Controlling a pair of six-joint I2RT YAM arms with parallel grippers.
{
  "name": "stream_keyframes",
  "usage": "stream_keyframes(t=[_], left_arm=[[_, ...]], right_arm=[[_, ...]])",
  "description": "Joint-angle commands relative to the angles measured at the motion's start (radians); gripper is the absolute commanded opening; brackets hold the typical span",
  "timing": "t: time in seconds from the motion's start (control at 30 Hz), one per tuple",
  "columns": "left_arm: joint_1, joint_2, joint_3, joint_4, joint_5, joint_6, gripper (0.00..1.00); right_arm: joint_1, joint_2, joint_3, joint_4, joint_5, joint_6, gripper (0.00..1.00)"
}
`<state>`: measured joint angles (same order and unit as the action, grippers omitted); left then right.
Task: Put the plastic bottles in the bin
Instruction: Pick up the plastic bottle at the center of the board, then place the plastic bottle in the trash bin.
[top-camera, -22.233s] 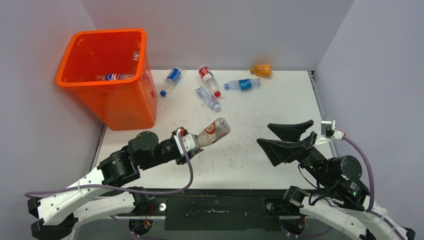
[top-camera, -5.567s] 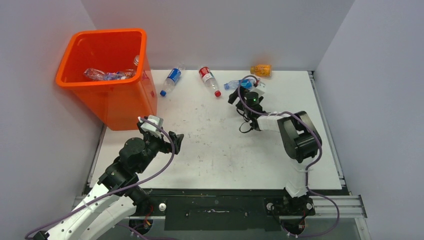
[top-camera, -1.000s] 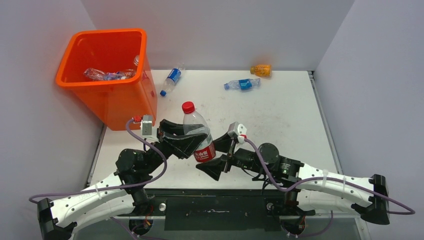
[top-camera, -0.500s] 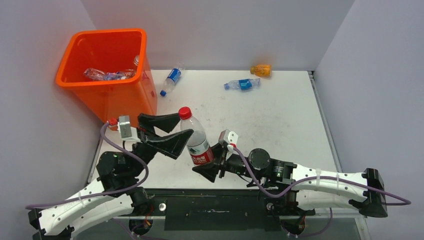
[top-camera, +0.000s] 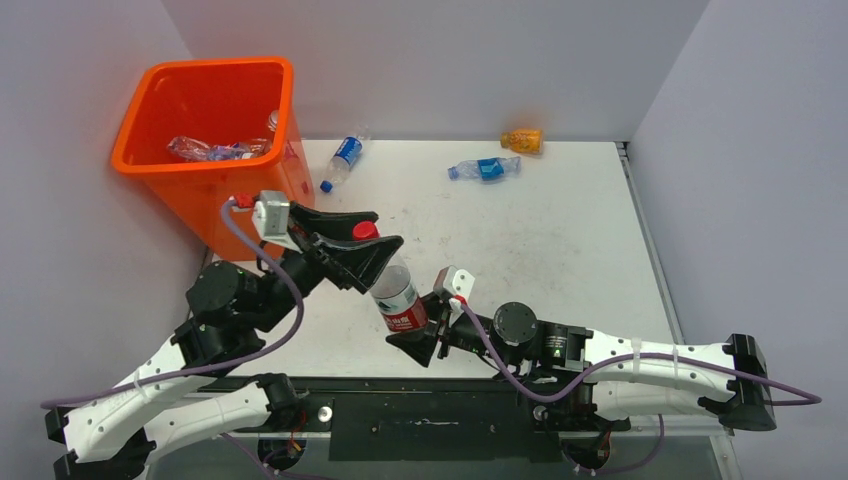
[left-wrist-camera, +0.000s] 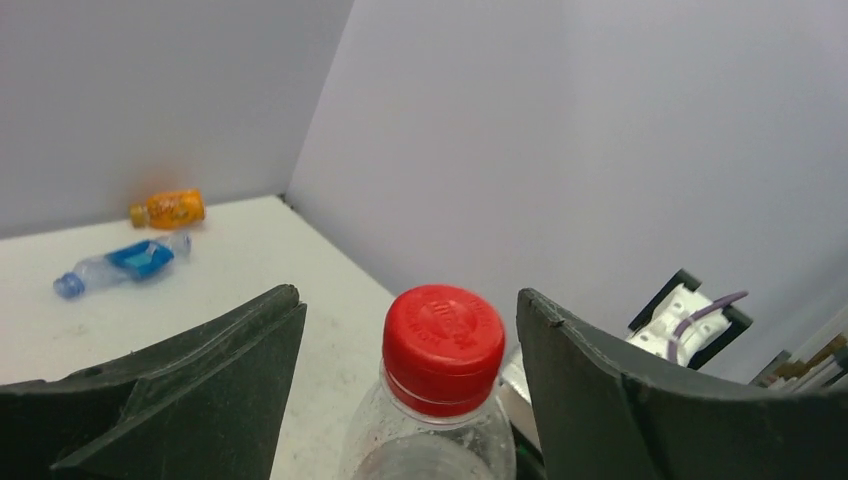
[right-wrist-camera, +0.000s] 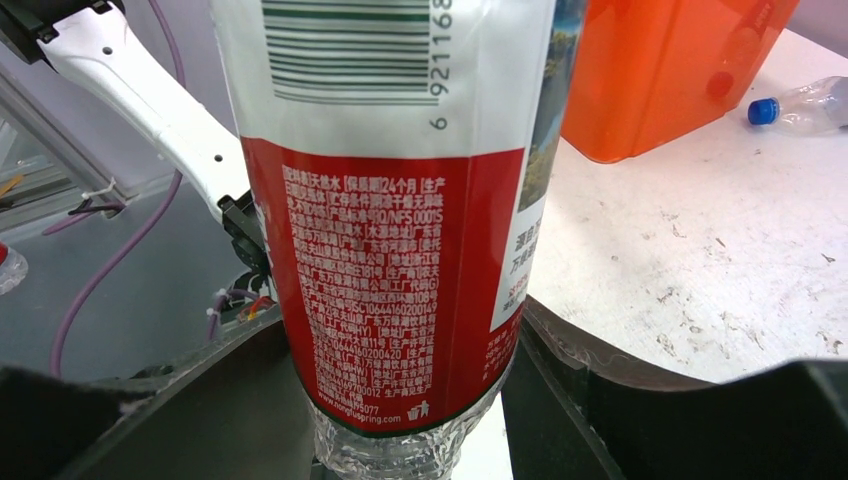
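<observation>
Swung inward, the left gripper (top-camera: 388, 227) holds jaws apart flanking the red-capped bottle (top-camera: 397, 297); the right gripper (top-camera: 416, 325) has jaws clamped on its base.

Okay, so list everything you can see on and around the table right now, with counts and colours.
bin: one, bright orange, far left corner.
bottles in the bin: at least two, clear with blue and red labels; the exact count is hidden.
held bottle: one, clear with a red cap and red label, upright above the table's near left.
near-bin bottle: one, clear with a blue label, lying beside the bin.
far bottle: one, clear with a blue label, lying at the far middle.
orange bottle: one, lying at the far edge.
table: one, white, scuffed.
left arm: one, black and white; its jaws are open either side of the red cap.
right arm: one, black and white; its jaws are shut on the held bottle's lower end.
</observation>
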<state>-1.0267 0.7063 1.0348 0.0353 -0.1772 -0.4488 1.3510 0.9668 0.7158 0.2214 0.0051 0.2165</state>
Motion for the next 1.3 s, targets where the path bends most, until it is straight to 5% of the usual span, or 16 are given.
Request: stream_keyframes(t=[0.0,0.07,0.17,0.23,0.3,0.37,0.7,0.8,1.03,1.27], left_arm=[[0.001,0.020,0.014,-0.076,0.048,-0.011,0.73],[0.002,0.026,0.018,-0.079,0.064,-0.004,0.60],[0.002,0.024,0.015,-0.069,0.060,0.007,0.22],[0.002,0.017,0.012,-0.057,0.042,0.021,0.01],[0.002,0.009,0.019,-0.055,0.008,0.052,0.00],[0.002,0.006,0.046,-0.071,-0.055,0.109,0.00],[0.079,0.149,0.378,-0.077,-0.521,0.613,0.00],[0.236,0.223,0.466,-0.051,-0.499,0.633,0.00],[0.753,0.393,0.583,0.020,-0.339,0.402,0.00],[0.841,0.548,0.618,0.360,-0.417,0.562,0.00]], right_arm=[[0.014,-0.011,0.050,0.023,0.031,-0.020,0.34],[0.015,-0.011,0.052,0.020,0.034,-0.022,0.33],[0.019,-0.009,0.054,0.011,0.039,-0.023,0.36],[0.019,-0.005,0.058,-0.005,0.053,-0.014,0.63],[0.020,-0.008,0.059,-0.020,0.073,-0.001,0.99],[0.023,-0.016,0.061,-0.044,0.098,0.010,0.90],[0.022,-0.096,-0.001,-0.115,0.298,0.069,0.90],[0.021,-0.115,-0.049,-0.081,0.383,0.087,0.90],[0.005,-0.153,-0.081,-0.093,0.524,0.130,0.90],[-0.002,-0.197,-0.136,-0.114,0.496,0.151,0.90]])
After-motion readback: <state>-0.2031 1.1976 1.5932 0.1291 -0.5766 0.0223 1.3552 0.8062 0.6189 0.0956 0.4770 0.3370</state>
